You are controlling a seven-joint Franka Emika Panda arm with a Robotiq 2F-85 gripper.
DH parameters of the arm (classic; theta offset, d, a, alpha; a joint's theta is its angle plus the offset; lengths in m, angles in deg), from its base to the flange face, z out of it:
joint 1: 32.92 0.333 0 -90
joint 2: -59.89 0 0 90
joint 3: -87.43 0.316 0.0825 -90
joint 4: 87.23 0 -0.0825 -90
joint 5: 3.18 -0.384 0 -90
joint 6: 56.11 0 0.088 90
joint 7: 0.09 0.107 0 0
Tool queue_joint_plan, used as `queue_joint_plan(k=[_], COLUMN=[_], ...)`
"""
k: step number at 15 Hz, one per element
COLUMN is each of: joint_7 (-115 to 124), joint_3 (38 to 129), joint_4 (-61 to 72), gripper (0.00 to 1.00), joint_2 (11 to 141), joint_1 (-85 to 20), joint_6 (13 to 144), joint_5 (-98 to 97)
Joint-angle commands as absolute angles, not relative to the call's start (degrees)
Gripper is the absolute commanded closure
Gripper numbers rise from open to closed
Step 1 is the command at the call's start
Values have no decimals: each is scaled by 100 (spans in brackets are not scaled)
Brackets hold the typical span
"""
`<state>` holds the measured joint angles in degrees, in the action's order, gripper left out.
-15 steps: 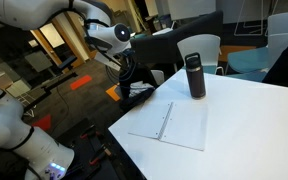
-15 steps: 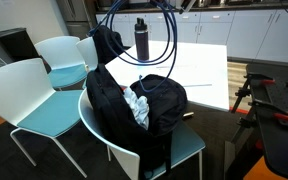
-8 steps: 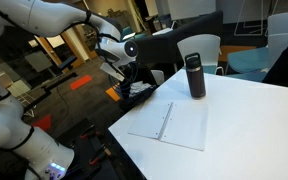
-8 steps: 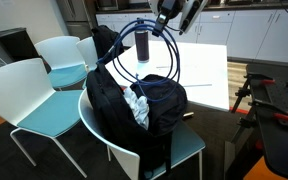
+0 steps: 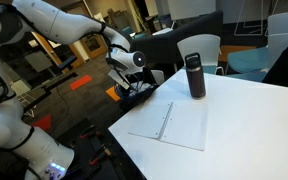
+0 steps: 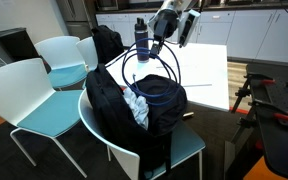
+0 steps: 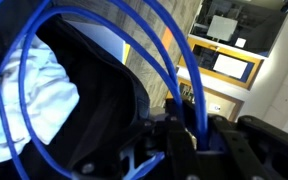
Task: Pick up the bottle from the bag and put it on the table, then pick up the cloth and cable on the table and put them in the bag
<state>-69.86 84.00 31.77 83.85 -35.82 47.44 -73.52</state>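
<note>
My gripper (image 6: 167,27) is shut on a coiled blue cable (image 6: 176,66), whose loops hang down onto the open top of the black bag (image 6: 119,100) on the chair. In the wrist view the jaws (image 7: 194,140) pinch the cable strands (image 7: 199,115) right above the bag's opening (image 7: 99,85). The white cloth (image 6: 139,106) lies inside the bag and also shows in the wrist view (image 7: 24,100). The dark bottle (image 5: 195,75) stands upright on the white table (image 5: 244,120), and also shows in an exterior view (image 6: 141,38). In an exterior view the gripper (image 5: 134,62) hangs just above the bag (image 5: 136,92).
An open spiral notebook lies on the table near its front edge. The bag rests on a teal chair (image 6: 189,150). More teal chairs (image 6: 29,100) and a second dark bag (image 6: 106,42) stand beside the table.
My gripper has come down and toward the bag with the cable. The loops, which hung higher above the bag, now reach the bag's opening.
</note>
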Motion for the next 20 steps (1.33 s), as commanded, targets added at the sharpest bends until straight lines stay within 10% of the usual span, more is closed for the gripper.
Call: queue_joint_plan(k=[1, 5, 6, 15, 20], joint_7=[-6044, -4715, -4319, -1685, -301], joint_3=[8441, 8548, 8593, 8915, 8824], joint_4=[2760, 2227, 2082, 1525, 1105], gripper=[97, 97, 63, 4, 0], joint_2=[8614, 8741, 8764, 8585, 8657], joint_1=[-3343, -3033, -2967, -3135, -3263], joint_6=[5379, 5824, 5865, 4734, 3705], joint_5=[-7155, -6376, -6105, -4290, -3429])
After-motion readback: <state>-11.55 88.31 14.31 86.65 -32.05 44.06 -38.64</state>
